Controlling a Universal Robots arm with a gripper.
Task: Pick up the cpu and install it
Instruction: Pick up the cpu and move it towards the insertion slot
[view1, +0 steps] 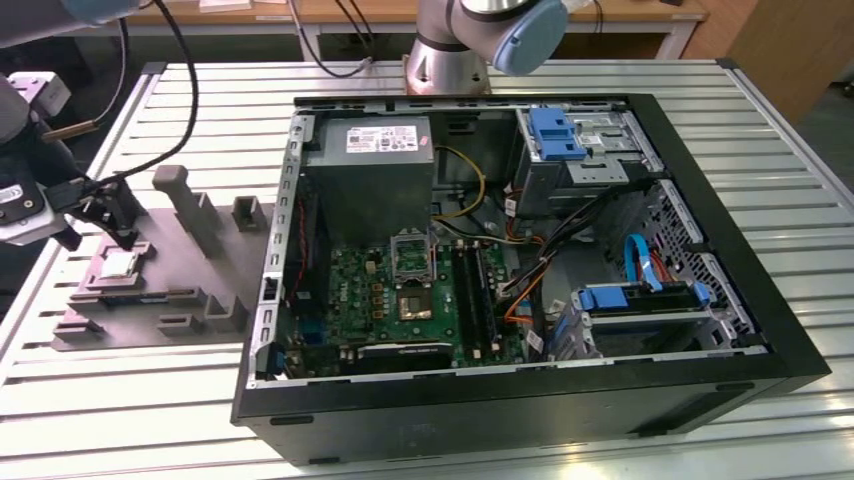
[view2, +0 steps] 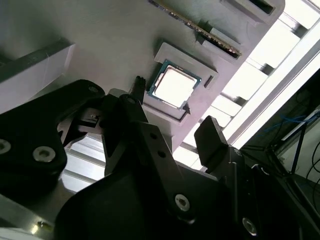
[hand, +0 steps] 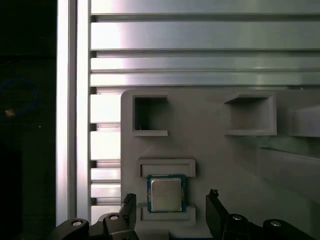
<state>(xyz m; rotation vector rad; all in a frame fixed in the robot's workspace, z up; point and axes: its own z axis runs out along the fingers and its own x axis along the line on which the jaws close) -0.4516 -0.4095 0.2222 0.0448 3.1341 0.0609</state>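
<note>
The gripper (hand: 172, 212) hangs with its two black fingers (hand: 215, 210) set apart and nothing held between them. Just beyond the fingertips, in line with the gap, lies the cpu (hand: 165, 194). It sits flat with its pale metal top up, in a shallow square recess of the grey holder (hand: 210, 160). In the first wrist view one finger stands off each side of the chip and neither touches it. The second wrist view shows the same: the chip lies past the open gap, apart from both tips.

Farther from the fingers on the holder are two square pockets (hand: 150, 116). Past these, the holder's edge gives way to the slatted metal table (hand: 200, 35) it rests on.

In the exterior view, well apart from the fingers toward the exterior view's right, an open computer case (view1: 787, 350) lies on its side on the same table. Inside it, the green motherboard (view1: 354, 290) is the part nearest the fingers, and it carries a dark square socket (view1: 407, 303). Beyond the board sits a grey box (view1: 374, 190) with a white label. Farthest off, behind the case, stands the arm's base (view1: 447, 60).
</note>
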